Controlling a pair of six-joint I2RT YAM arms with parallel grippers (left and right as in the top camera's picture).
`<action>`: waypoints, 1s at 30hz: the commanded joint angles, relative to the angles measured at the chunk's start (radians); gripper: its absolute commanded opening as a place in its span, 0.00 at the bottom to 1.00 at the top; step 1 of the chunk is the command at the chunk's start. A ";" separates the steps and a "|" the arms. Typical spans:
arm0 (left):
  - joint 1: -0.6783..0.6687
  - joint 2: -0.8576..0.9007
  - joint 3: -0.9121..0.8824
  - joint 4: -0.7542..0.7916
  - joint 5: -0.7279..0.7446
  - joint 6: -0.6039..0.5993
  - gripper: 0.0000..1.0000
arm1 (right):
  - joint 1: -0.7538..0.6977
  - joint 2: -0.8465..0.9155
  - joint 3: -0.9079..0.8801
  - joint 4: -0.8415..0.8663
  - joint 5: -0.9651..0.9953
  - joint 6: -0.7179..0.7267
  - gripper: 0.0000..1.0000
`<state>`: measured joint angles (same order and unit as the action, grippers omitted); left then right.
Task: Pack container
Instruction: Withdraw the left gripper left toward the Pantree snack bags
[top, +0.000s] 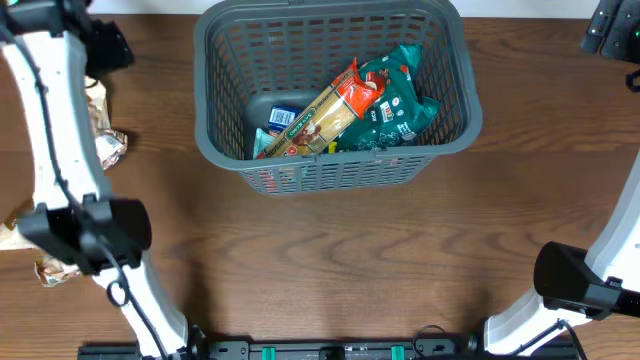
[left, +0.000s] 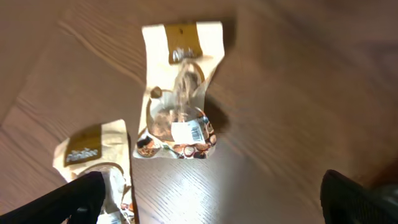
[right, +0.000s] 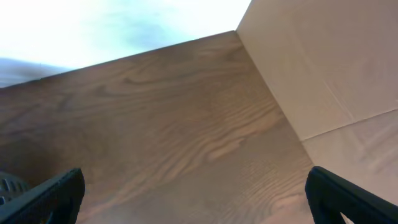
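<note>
The container, a dark grey lattice basket, stands at the back middle of the wooden table. Inside lie a long orange and tan packet, green packets and a blue packet. My left gripper hangs open at the far left, above crinkled cream packets. In the left wrist view, a cream packet with a gold label lies flat ahead of the open left gripper, and a second one sits by the left finger. The right gripper is open over bare wood, at the far right.
More crumpled packets lie at the table's left front, beside the left arm's base. A beige board stands past the table's edge in the right wrist view. The right arm's base sits at the front right.
</note>
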<state>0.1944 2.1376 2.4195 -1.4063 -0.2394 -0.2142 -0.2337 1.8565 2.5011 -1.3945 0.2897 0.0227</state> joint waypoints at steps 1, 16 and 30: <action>0.027 0.051 -0.001 0.000 -0.008 -0.020 0.99 | -0.007 -0.022 0.011 -0.002 0.013 0.014 0.99; 0.169 0.146 -0.052 0.016 0.131 -0.071 0.99 | -0.007 -0.022 0.011 -0.002 0.013 0.014 0.99; 0.168 0.146 -0.380 0.206 0.164 0.013 0.99 | -0.007 -0.022 0.011 -0.002 0.013 0.014 0.99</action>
<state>0.3630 2.2726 2.0647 -1.2160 -0.0998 -0.2436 -0.2337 1.8565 2.5011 -1.3949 0.2893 0.0227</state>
